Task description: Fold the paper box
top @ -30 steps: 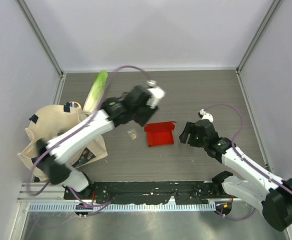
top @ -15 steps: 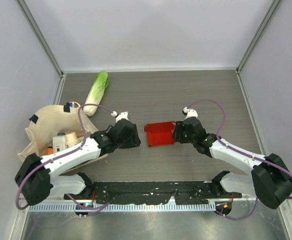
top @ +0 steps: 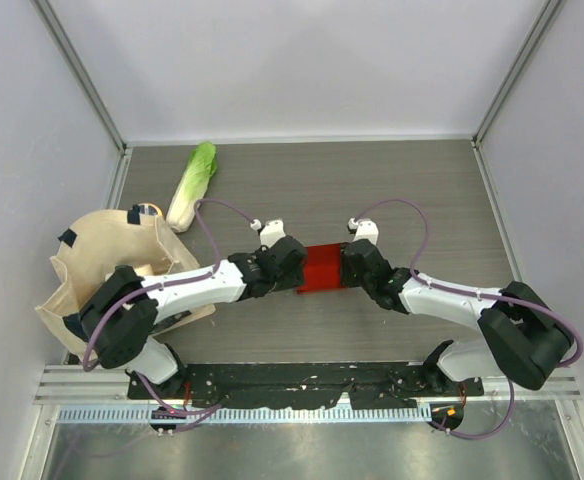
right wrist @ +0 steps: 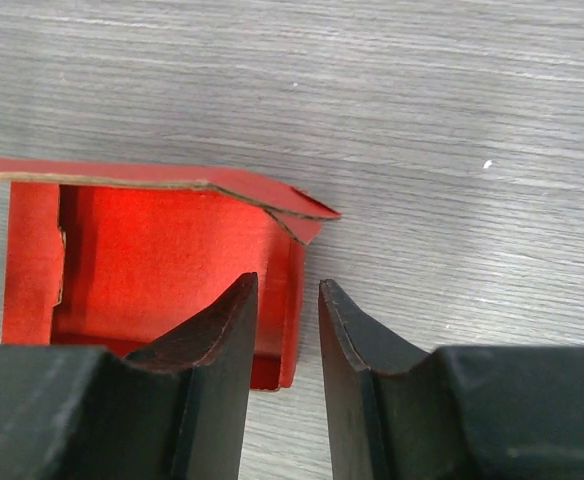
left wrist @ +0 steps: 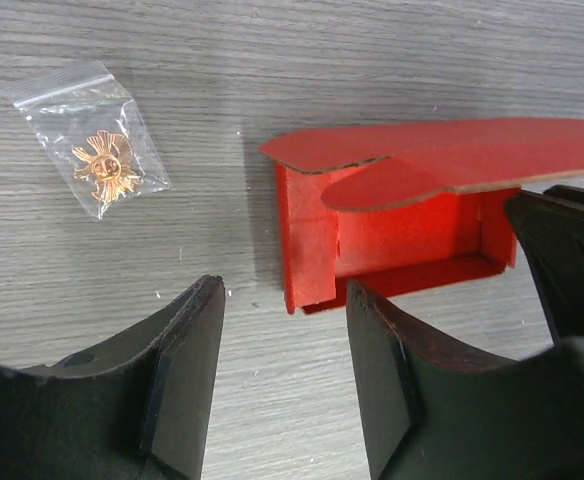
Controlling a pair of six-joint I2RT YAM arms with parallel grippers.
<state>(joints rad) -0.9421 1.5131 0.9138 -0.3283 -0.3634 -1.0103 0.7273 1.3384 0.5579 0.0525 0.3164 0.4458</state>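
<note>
The paper box (top: pixel 322 268) is a bright red, open-topped card box with loose flaps, lying on the wood-grain table between my two grippers. In the left wrist view the box (left wrist: pixel 402 230) lies just ahead of my left gripper (left wrist: pixel 282 380), which is open and empty, with the box's left wall near the fingertips. In the right wrist view my right gripper (right wrist: pixel 287 340) is narrowly open, and its jaws straddle the right wall of the box (right wrist: pixel 162 260) without visibly clamping it. In the top view the left gripper (top: pixel 290 262) and right gripper (top: pixel 350 265) flank the box.
A small clear bag with a gold ornament (left wrist: pixel 97 165) lies left of the box. A beige tote bag (top: pixel 112 270) sits at the left. A napa cabbage (top: pixel 192 185) lies at the back left. Enclosure walls ring the table.
The left arm swung down from a raised pose and reached right to the box's left side. The right arm moved left until its jaws reached the box's right wall.
</note>
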